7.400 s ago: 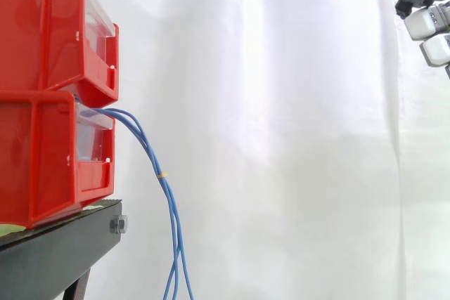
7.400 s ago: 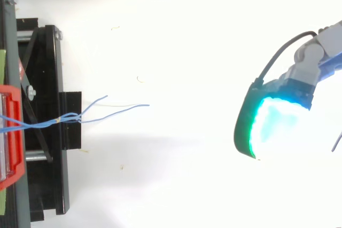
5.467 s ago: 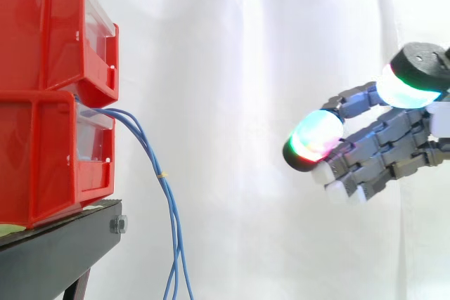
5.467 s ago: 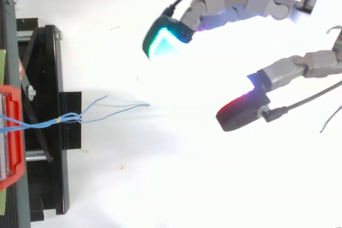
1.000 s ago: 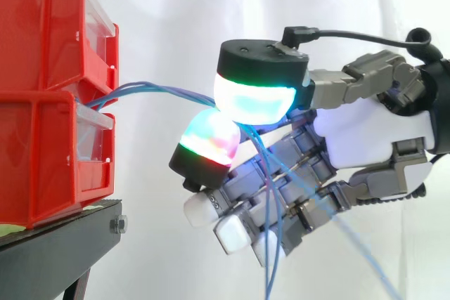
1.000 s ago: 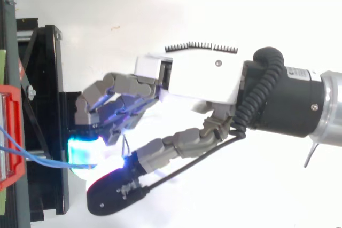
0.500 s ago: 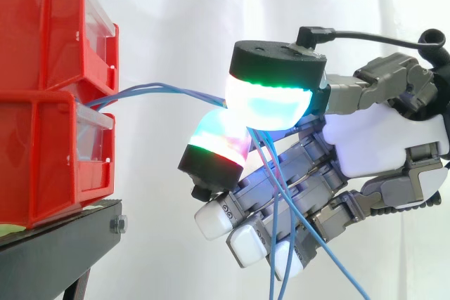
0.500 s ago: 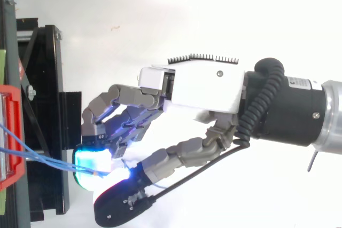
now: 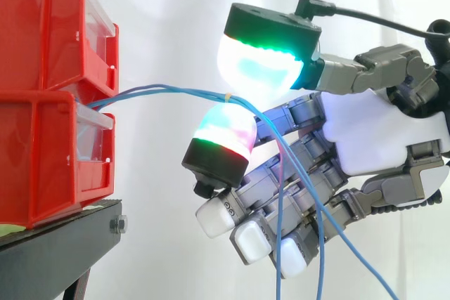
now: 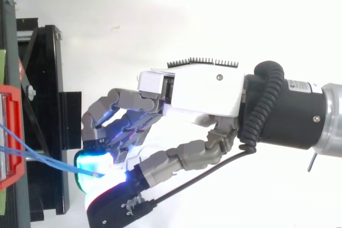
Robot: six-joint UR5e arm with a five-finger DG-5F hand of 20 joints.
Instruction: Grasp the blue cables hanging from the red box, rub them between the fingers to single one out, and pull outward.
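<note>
hand (image 9: pixel 380 138) is curling round the blue cables (image 9: pixel 169 90), pinching them between the green-glowing thumb pad (image 9: pixel 256 68) and a finger pad (image 9: pixel 223 135). grasp looks done, rubbing seems underway. no strand is standing apart yet, and the pull is left. thin strands with a yellow mark are running near level from the lower red box (image 9: pixel 42 152) to the pads, tails dangling past the fingers. white curtain (image 9: pixel 176 19) hanging behind.

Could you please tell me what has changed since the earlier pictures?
The hand came in from the right and pinched the blue cables between thumb and finger, lifting them from hanging to almost level at the lower red bin. That bin, the upper red bin and the black stand stayed put.
</note>
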